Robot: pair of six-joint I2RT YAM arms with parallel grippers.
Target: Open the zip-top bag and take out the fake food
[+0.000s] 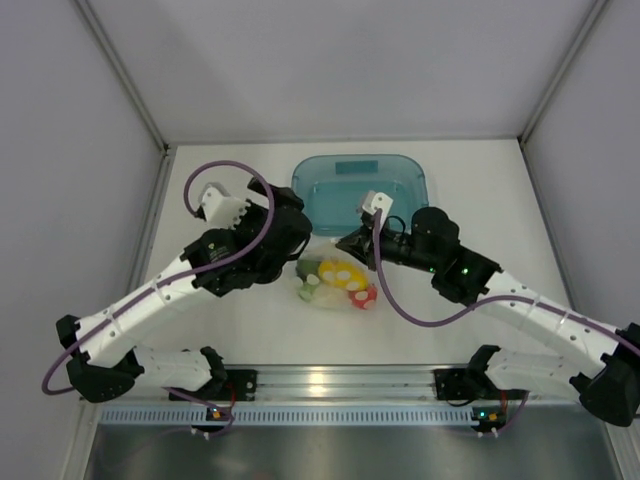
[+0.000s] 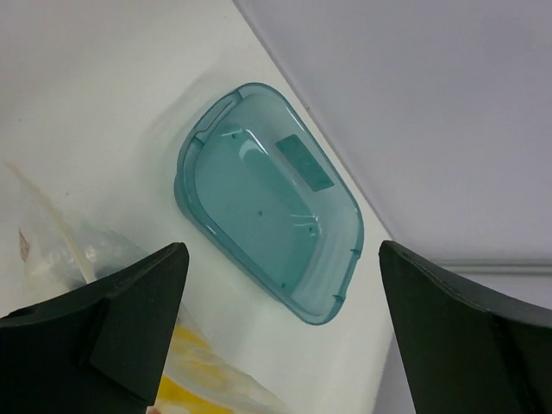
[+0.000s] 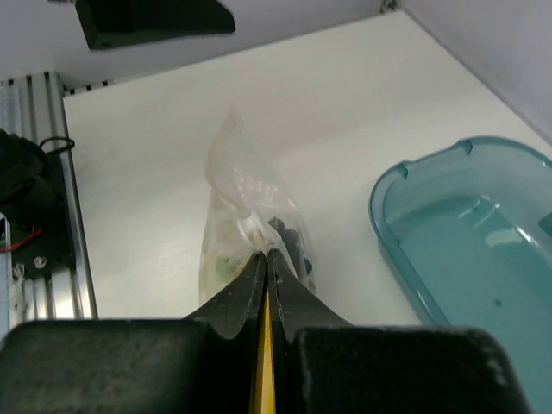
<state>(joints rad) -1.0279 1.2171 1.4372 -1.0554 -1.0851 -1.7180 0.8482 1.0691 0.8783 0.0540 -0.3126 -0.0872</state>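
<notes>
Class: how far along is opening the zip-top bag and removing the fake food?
Done: the right end effector is shut on the zip-top bag at its edge. In hand: the left end effector is open near the bag, holding nothing. Left: the fake food is all inside; none removed.

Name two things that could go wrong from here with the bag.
The right gripper pinches only a thin edge of the zip-top bag; a pull may slip it free. The left gripper is open, holding nothing, so the bag, fake food inside, may just drag instead of opening.
</notes>
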